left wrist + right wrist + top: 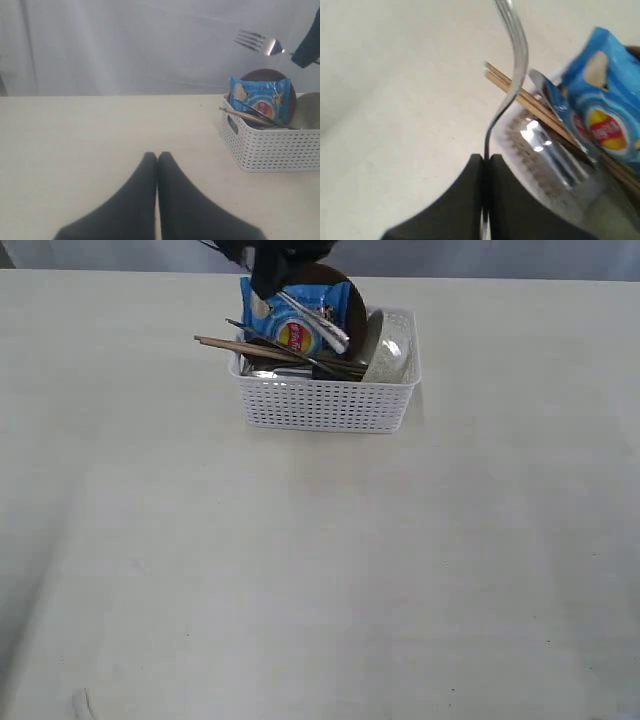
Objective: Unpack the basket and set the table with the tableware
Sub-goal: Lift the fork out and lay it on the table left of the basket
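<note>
The white lattice basket [325, 403] stands on the cream table [320, 570] at the far middle. It holds wooden chopsticks [240, 346], a brown plate [352, 300], a cream bowl [388, 352] and dark-handled cutlery. Above it hangs a steel fork [318, 322], with my right gripper [270, 285] shut on its handle [485, 157]. The fork [514, 70] curves up over the chopsticks [530, 102]. My left gripper [157, 156] is shut and empty, high over bare table, well away from the basket [272, 147]. The fork [257, 41] shows there in mid-air.
A blue chips bag [285, 325] stands upright in the basket, in front of the plate. Something shiny and steel [542, 142] lies under the chopsticks. A grey curtain [125, 45] backs the table's far edge. Wide bare tabletop spreads in front of the basket.
</note>
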